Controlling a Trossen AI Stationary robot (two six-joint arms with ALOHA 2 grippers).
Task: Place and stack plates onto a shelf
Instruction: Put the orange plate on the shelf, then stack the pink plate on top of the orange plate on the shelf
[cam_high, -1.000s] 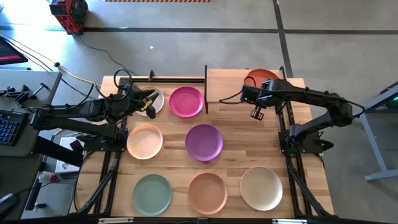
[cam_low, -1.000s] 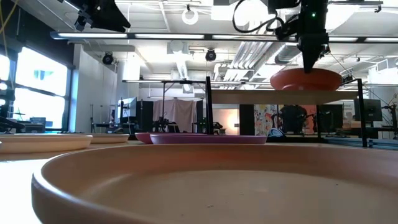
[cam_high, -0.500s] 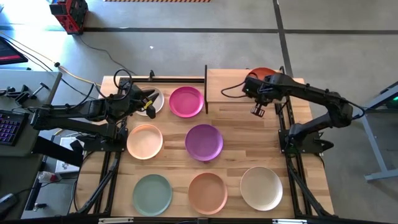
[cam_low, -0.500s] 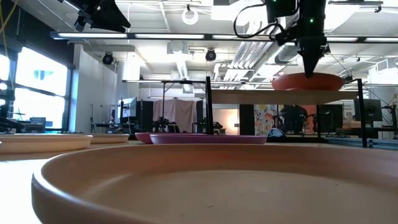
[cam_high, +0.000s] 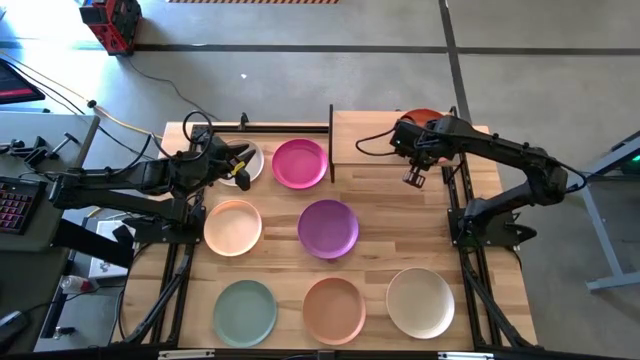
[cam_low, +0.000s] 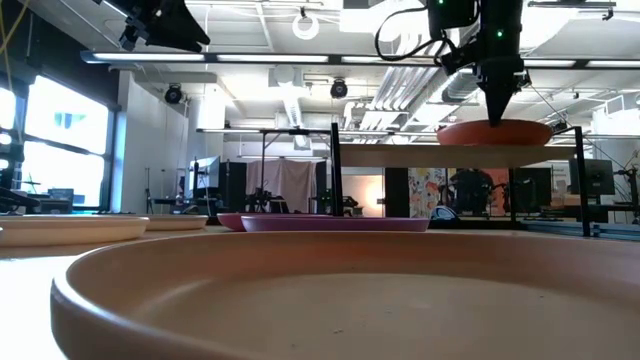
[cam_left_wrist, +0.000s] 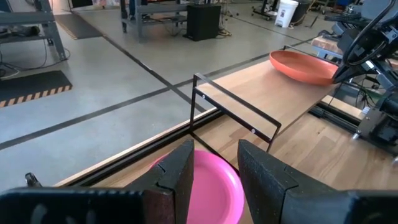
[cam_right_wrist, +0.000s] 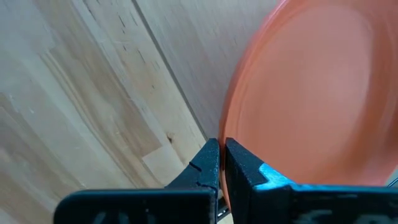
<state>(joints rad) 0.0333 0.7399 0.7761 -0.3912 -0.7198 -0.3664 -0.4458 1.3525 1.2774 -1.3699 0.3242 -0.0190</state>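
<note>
High view: 2 dark arms over a wooden counter (cam_high: 400, 235), 8 plates in sight. Shelf (cam_high: 385, 140) at the far side, a light board on thin black uprights, with the orange-red plate (cam_high: 421, 118) on its right end, mostly hidden under the right arm. Right gripper (cam_high: 407, 133) at that plate's near rim, fingers (cam_right_wrist: 208, 158) pinched down to a thin slit on the rim edge, seen clearly in the right wrist view. In the low view, same gripper (cam_low: 497, 108) pointing straight down onto the plate (cam_low: 494, 132), plate lying flat on the shelf board (cam_low: 440, 155).

Left gripper (cam_high: 240, 165) above the far-left part of the counter, over the cream plate (cam_high: 250, 160), holding nothing, fingers (cam_left_wrist: 180, 180) apart with a moderate gap. Through that gap in the left wrist view, the magenta plate (cam_left_wrist: 217, 186); farther off, the shelf and the orange-red plate (cam_left_wrist: 305, 65).

Remaining plates flat on the counter, none touching: magenta plate (cam_high: 299, 162) just beside the shelf's left upright, peach plate (cam_high: 232, 226) and purple plate (cam_high: 328, 228) in the middle row, sage green plate (cam_high: 244, 311), salmon plate (cam_high: 334, 309) and off-white plate (cam_high: 421, 302) along the near edge
</note>
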